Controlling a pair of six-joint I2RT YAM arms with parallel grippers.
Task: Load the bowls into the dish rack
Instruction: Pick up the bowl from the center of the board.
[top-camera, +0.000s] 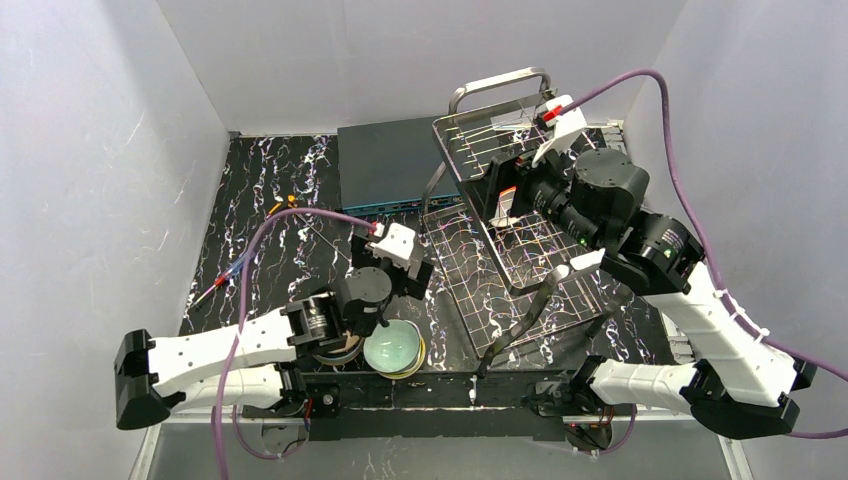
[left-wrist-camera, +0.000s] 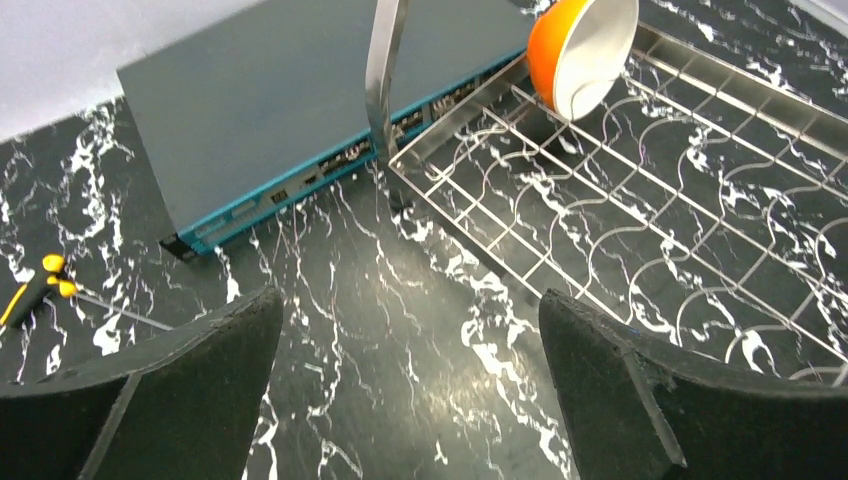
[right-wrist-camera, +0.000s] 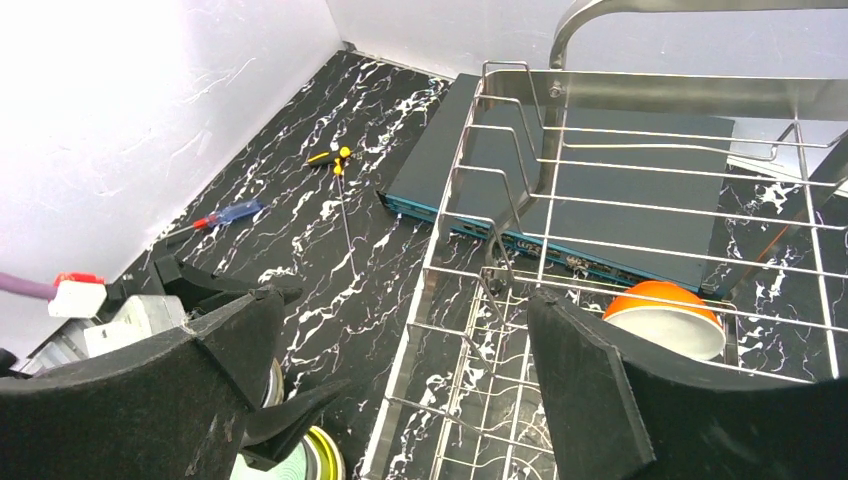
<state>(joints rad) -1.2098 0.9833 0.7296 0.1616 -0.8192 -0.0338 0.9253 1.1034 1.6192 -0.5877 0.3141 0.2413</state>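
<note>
Loading looks barely begun. From above, the left tool (top-camera: 424, 270) hangs spread over the counter (top-camera: 260, 200), just beyond the stacked bowls (top-camera: 345, 348) at the near edge, pale green bowl (top-camera: 393, 348) uppermost. The right tool (top-camera: 492, 195), equally spread and holding nothing, hovers over the dish rack (top-camera: 465, 285).

In the left wrist view, one orange-and-white bowl (left-wrist-camera: 575, 55) leans on edge in the rack's corner near the dark-teal box (left-wrist-camera: 290, 110).

The right wrist view shows that bowl alone among the tines. Next, I judge, the left tool must drop back and pinch the green bowl's rim.
</note>
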